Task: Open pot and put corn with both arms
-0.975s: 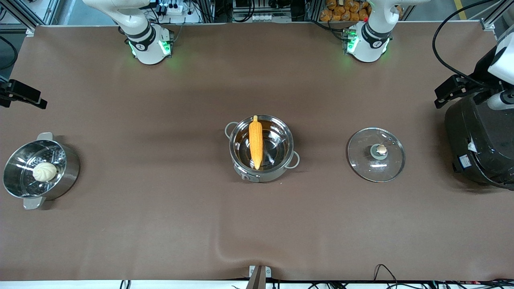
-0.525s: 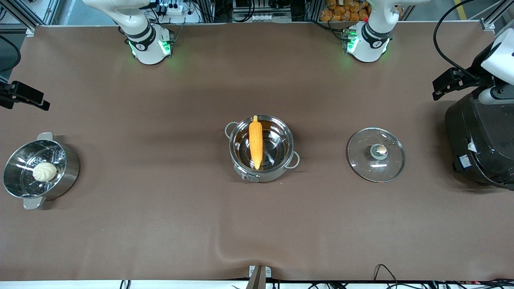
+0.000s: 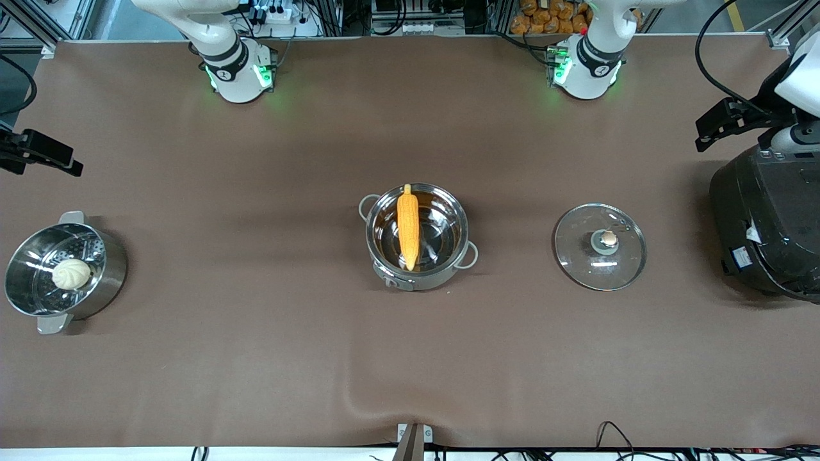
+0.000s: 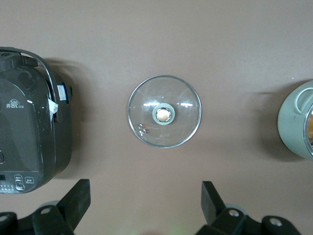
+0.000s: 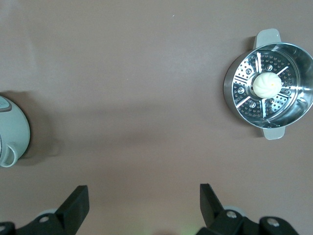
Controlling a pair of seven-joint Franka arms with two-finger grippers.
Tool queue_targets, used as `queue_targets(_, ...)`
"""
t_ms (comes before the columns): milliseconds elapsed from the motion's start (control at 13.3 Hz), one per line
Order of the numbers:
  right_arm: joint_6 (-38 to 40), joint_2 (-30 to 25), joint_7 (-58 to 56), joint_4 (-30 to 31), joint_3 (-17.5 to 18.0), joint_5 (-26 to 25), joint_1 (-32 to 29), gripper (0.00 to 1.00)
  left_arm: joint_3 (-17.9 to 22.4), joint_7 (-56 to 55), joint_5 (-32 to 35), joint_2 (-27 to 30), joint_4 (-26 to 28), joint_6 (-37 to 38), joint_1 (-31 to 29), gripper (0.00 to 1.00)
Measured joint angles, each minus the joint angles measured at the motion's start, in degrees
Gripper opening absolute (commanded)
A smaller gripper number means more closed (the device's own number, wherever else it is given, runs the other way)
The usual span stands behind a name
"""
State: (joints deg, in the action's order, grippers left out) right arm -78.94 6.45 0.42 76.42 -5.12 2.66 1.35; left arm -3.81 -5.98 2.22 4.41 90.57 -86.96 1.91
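The steel pot [image 3: 421, 280] stands open in the middle of the table. The yellow-orange corn [image 3: 407, 229] lies in it, its pale stub on the rim toward the robots' bases. The glass lid [image 3: 580, 256] with its copper knob [image 3: 608, 239] lies flat on the table toward the left arm's end. It also shows in the left wrist view [image 4: 183, 117]. My left gripper [image 3: 724, 125] is open and empty, up over the table beside the black cooker [image 3: 765, 218]; its view looks down on the lid [image 4: 145, 196]. My right gripper [image 3: 45, 157] is open and empty, up at the right arm's end [image 5: 144, 198].
A steel steamer pot [image 3: 116, 262] with a pale bun [image 3: 71, 274] stands at the right arm's end; it shows in the right wrist view [image 5: 231, 93]. The big black cooker shows in the left wrist view [image 4: 29, 127]. Cables hang at the table's near edge.
The left gripper has drifted a little toward the bases' side by the cooker. The right gripper has crept slightly inward. Pot, corn and lid have not moved.
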Motion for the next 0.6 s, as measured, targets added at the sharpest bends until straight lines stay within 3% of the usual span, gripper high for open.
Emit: queue_targets(600,0.0,0.0,0.0,0.0,0.0,0.0,0.0,1.00,0.4,2.1,0.6,-0.1,-1.1,-0.9,0.0,1.00)
